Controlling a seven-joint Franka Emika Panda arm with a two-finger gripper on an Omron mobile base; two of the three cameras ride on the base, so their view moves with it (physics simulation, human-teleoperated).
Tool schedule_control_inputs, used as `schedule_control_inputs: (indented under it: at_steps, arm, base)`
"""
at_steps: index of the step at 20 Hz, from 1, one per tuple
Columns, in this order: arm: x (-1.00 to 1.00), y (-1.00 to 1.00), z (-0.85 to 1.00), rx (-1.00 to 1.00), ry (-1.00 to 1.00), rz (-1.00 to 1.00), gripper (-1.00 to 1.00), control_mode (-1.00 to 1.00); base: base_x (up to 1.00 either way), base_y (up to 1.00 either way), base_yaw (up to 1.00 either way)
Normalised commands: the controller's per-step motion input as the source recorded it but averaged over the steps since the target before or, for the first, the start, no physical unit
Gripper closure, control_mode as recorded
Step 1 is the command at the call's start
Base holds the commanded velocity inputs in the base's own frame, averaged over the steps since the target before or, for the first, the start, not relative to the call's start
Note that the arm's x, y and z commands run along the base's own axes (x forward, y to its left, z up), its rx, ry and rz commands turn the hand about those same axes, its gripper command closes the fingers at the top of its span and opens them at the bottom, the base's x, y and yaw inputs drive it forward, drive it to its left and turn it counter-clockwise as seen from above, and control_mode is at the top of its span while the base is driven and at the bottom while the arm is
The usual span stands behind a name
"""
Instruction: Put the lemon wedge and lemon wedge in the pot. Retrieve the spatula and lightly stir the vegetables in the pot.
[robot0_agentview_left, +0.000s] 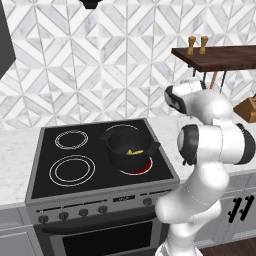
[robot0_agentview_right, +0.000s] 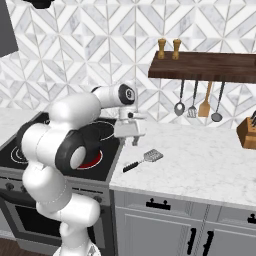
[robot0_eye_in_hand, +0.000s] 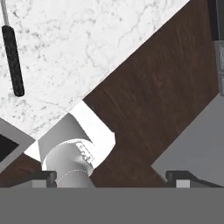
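Observation:
The dark pot (robot0_agentview_left: 117, 150) stands on the stove's front right burner, and yellow lemon wedges (robot0_agentview_left: 133, 151) lie inside it. On the marble counter right of the stove lies the spatula (robot0_agentview_right: 143, 159), with a black handle and a slotted metal head. My gripper (robot0_agentview_right: 128, 141) hangs open above the counter's left end, just up and left of the spatula, holding nothing. In the hand view the gripper (robot0_eye_in_hand: 111, 177) has its tips spread wide, and the spatula's black handle (robot0_eye_in_hand: 13, 61) shows at the upper left.
The burner (robot0_agentview_left: 144, 165) under the pot glows red. A wooden shelf (robot0_agentview_right: 210, 66) holds two shakers, and utensils (robot0_agentview_right: 199, 102) hang beneath it. A knife block (robot0_agentview_right: 247, 132) stands at the far right of the counter (robot0_agentview_right: 200, 165).

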Motion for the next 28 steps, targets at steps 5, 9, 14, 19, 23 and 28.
schedule_control_inputs:
  at_steps: [5, 9, 14, 19, 23, 28]
  arm:
    - [-0.04, -0.45, -0.07, 0.00, 0.00, 0.00, -1.00, -1.00]
    - [0.08, 0.04, -0.08, 0.00, 0.00, 0.00, -1.00, -1.00]
    - [0.16, 0.10, -0.17, 0.12, -0.11, 0.00, -1.00, -1.00]
    - [0.00, 0.11, -0.19, 0.14, -0.38, 0.00, -1.00, -1.00]
    - [0.00, 0.24, -0.29, 0.03, -0.29, 0.00, -1.00, -1.00]
    - [0.01, 0.15, -0.14, 0.00, 0.02, 0.00, -1.00, -1.00]
  base:
    - [0.00, 0.00, 0.00]
    - [0.00, 0.00, 0.00]
    - [0.00, 0.00, 0.00]
    - [0.00, 0.00, 0.00]
    - [0.00, 0.00, 0.00]
    - [0.00, 0.00, 0.00]
